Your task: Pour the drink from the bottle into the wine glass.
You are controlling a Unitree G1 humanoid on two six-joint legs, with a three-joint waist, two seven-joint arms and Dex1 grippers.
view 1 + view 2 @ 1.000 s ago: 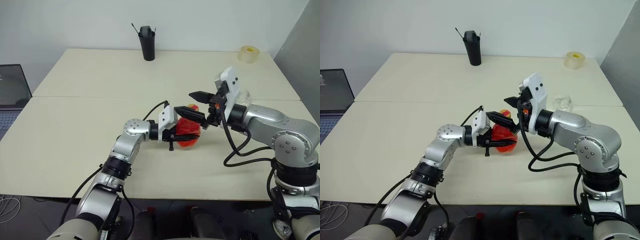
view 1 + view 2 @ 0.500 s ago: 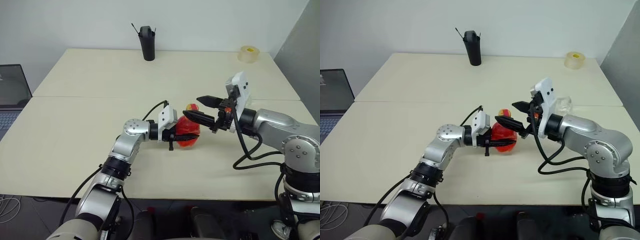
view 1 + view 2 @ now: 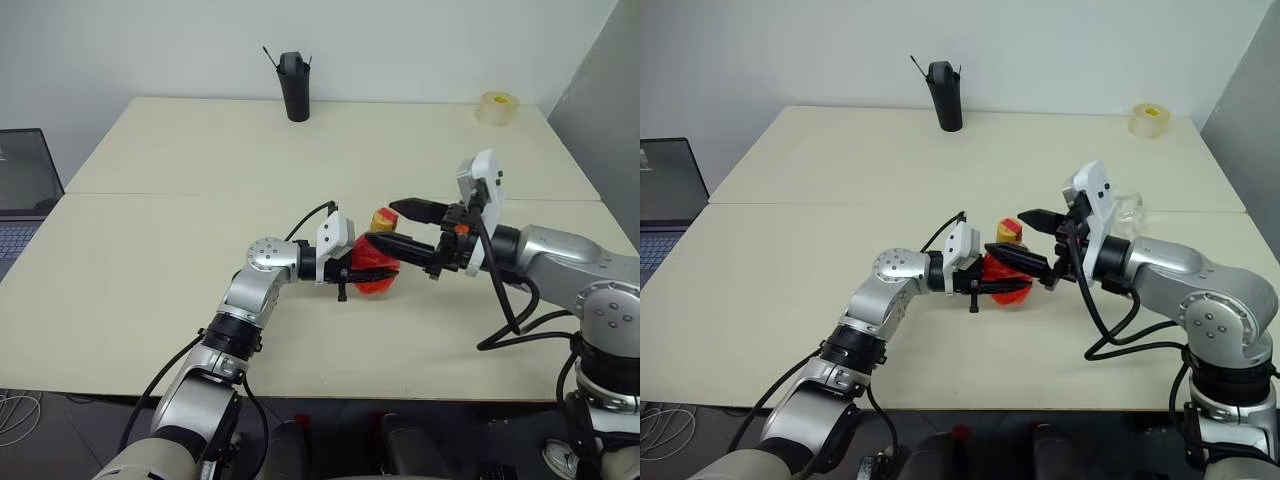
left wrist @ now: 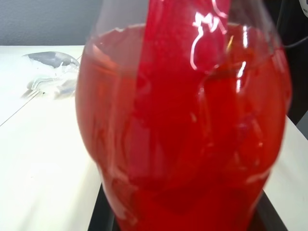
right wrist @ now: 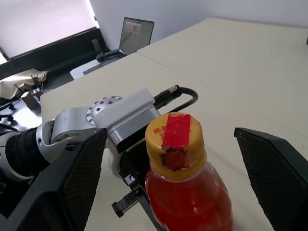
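Bright red-orange drink (image 4: 192, 144) filled the small clear bottle (image 3: 1006, 280), which was held upright above the middle of the pale surface (image 3: 150, 300), its long axis vertical and its yellow cap (image 5: 174, 136) with a red strip pointing straight up.

We saw the left gripper (image 3: 352, 268) reaching in from the robot's left, its jaws closed tight on the bottle's lower body. From the left wrist view the red liquid rose close to the shoulder of the bottle.

The right gripper (image 3: 1025, 240) came in level from the robot's right, pointing toward the bottle. Its jaws stood wide apart and held nothing, with one black finger (image 3: 420, 210) beside the cap and the other (image 3: 400, 246) lower, across the front of the bottle's upper body. In the right wrist view the cap sat between the two fingers, clear of both.

Compared with a second before, the right arm had drawn back toward the robot's right, so the cap, earlier masked by the fingers, was in plain sight. The left gripper and the bottle had not shifted.

The clear wine glass (image 3: 1127, 207) stood behind the right wrist, largely hidden by it. A black holder (image 3: 294, 88) and a yellowish tape roll (image 3: 497, 106) stood at the far edge, and a laptop (image 3: 22, 185) lay off to the left.
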